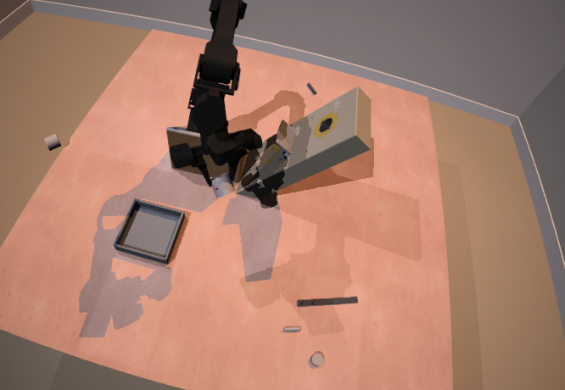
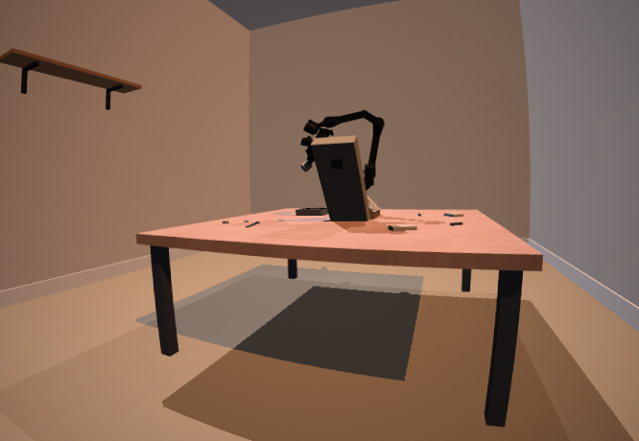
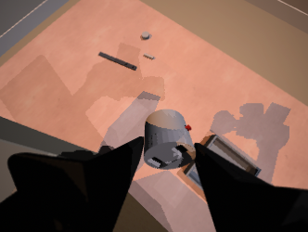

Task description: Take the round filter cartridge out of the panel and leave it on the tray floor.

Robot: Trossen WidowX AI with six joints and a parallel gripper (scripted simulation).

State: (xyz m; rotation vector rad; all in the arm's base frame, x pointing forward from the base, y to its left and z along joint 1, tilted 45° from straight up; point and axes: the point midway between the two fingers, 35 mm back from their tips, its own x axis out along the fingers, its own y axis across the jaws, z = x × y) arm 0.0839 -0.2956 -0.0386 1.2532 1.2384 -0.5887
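The grey cylindrical filter cartridge (image 1: 223, 186) (image 2: 306, 167) (image 3: 168, 132) is out of the panel, with a red mark on its side. My gripper (image 1: 221, 179) (image 3: 168, 144) is shut on it, one finger on each side; the slotted face points towards the wrist camera. It is held in the air beside the low end of the tilted service panel (image 1: 345, 115) (image 2: 341, 188), whose upper yellow ring surrounds a dark round opening. The square dark-walled tray (image 1: 141, 254) (image 2: 311, 212) (image 3: 237, 153) stands on the table, apart from the cartridge, with nothing seen in it.
A brown box-like block (image 1: 184, 148) stands under the arm, beside the panel. A dark bar (image 1: 327, 302) (image 3: 117, 61), a small light rod (image 1: 292, 329) (image 3: 148, 57) and a round piece (image 1: 316, 359) (image 3: 146, 35) lie farther off. A small dark piece (image 1: 311, 88) lies behind the panel.
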